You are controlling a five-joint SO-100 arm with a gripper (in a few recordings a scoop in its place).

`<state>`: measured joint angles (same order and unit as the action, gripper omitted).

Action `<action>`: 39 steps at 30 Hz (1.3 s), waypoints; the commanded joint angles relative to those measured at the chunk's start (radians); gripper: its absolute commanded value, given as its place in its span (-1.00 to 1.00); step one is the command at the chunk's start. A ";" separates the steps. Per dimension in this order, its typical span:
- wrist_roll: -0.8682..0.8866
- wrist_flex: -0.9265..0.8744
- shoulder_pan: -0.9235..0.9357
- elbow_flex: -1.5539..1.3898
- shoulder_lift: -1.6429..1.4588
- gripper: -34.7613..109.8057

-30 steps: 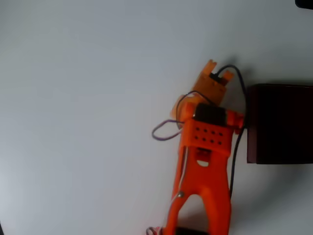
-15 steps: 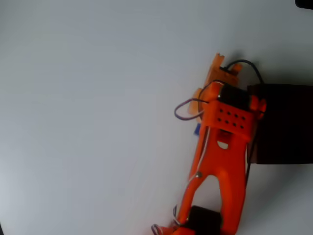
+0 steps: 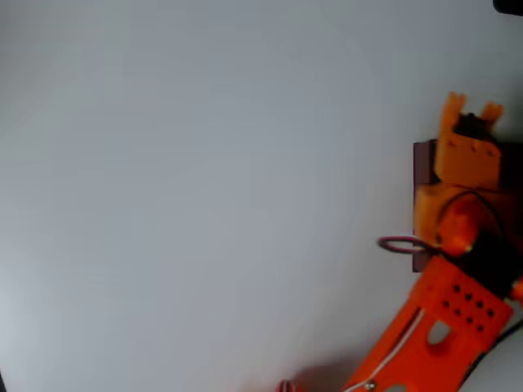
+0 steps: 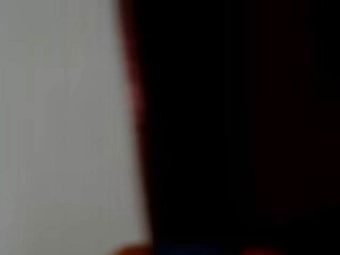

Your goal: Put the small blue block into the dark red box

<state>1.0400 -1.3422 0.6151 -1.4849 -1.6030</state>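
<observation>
In the overhead view the orange arm reaches up from the bottom right, and its gripper hangs over the left side of the dark red box, covering most of it. The wrist view is very blurred. It looks down on the box's reddish left wall and its black inside, with pale table to the left. At the bottom edge of that view a thin blue streak, the small blue block, sits between two orange fingertips, so the gripper looks shut on it.
The plain pale grey table spreads across the left and middle of the overhead view. A purple wire loop sticks out from the arm beside the box. A dark object sits at the top right corner.
The arm has swung right, from beside the box's left wall to above the box. The blue bit seen under the gripper half a second ago no longer shows in the overhead view.
</observation>
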 commanded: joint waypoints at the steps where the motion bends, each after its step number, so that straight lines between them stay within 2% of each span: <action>1: -0.104 0.087 0.067 0.011 0.003 -0.51; 4: -0.161 0.098 0.121 0.064 0.123 -0.51; 8: -0.225 0.100 0.155 0.117 0.249 -0.29; 13: -0.379 0.074 0.158 0.077 0.169 -0.24; 20: -0.569 0.029 0.075 -0.268 -0.328 -0.35; 23: -0.609 0.032 0.006 -0.488 -0.617 -0.52; 24: -0.614 0.032 -0.023 -0.558 -0.715 -0.52; 29: -0.752 0.035 -0.267 -0.902 -1.267 -0.52; 33: -0.815 -0.041 -0.476 -1.154 -1.743 -0.52; 37: -0.922 -0.040 -0.680 -1.261 -1.752 -0.51; 39: -0.962 -0.043 -0.758 -1.308 -1.752 -0.44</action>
<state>0.1135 -1.3821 -0.0215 -2.7351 -3.3195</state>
